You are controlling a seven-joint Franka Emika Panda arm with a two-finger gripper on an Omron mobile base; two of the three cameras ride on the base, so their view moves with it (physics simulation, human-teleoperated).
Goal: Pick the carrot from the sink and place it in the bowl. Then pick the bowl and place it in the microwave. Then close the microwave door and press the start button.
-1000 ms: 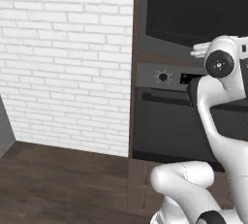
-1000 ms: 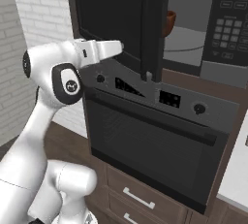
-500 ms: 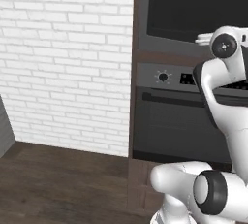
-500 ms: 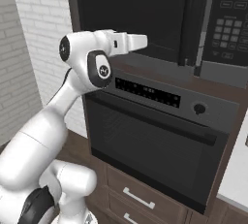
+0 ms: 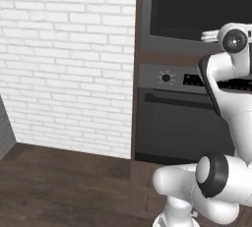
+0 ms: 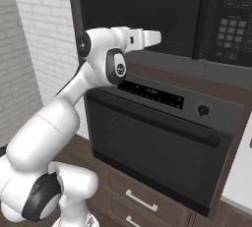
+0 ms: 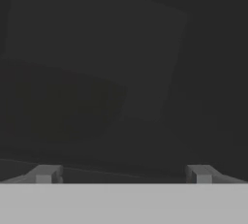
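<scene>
Tool (image 7: pixel 123 173) spread wide, empty, facing microwave door (image 6: pixel 142 10), oven (image 6: pixel 157 147) below, brick wall (image 5: pixel 64 64) left.

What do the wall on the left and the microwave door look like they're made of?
The wall looks like white-painted brick with a matte finish: staggered courses and grey mortar lines show. The microwave door looks like dark, smooth glass in a grey frame, probably plastic or metal; its flat, faintly glossy black face suggests this, though the rendering leaves it open.

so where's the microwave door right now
In the right base view the microwave door sits shut at the top, left of the keypad and above the oven, with the open tool at its lower edge.
</scene>
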